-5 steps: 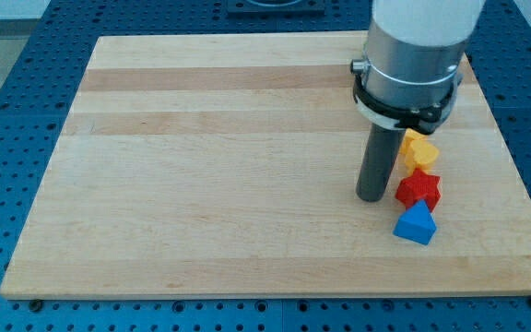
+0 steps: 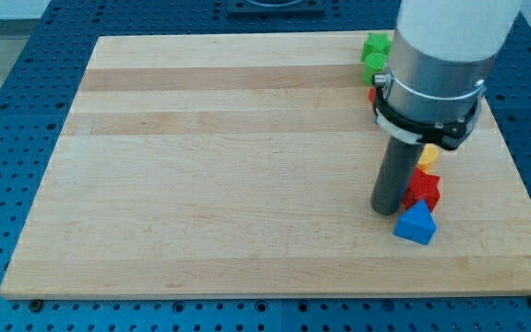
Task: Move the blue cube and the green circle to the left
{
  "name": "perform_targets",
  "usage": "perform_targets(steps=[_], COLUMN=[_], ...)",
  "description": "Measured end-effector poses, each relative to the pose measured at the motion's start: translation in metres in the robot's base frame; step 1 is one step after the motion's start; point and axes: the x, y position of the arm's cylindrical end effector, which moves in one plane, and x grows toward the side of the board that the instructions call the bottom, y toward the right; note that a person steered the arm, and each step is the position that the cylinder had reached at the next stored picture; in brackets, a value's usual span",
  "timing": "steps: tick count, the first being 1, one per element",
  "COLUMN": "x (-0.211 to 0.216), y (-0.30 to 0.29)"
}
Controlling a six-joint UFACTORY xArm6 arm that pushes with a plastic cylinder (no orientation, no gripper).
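My tip (image 2: 387, 211) rests on the wooden board (image 2: 229, 166) at the lower right. It sits just left of a red star-shaped block (image 2: 425, 190) and just up-left of a blue block (image 2: 415, 225) that looks wedge-shaped from here. Whether the tip touches either one I cannot tell. Two green blocks stand near the board's top edge: an upper one (image 2: 376, 43) and a rounder one (image 2: 373, 63) right below it. The arm's grey body hides the area right of them.
A yellow block (image 2: 428, 156) shows partly behind the rod, above the red star. A sliver of another red block (image 2: 372, 93) shows at the arm's left edge below the green blocks. The board's right edge is close to the blocks.
The arm has shifted right and slightly down, uncovering the two green blocks and hiding more of the yellow block. The blue and red blocks have barely moved.
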Motion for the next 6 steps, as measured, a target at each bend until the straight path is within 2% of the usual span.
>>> perform_targets(steps=[6], x=[0.017], y=[0.009])
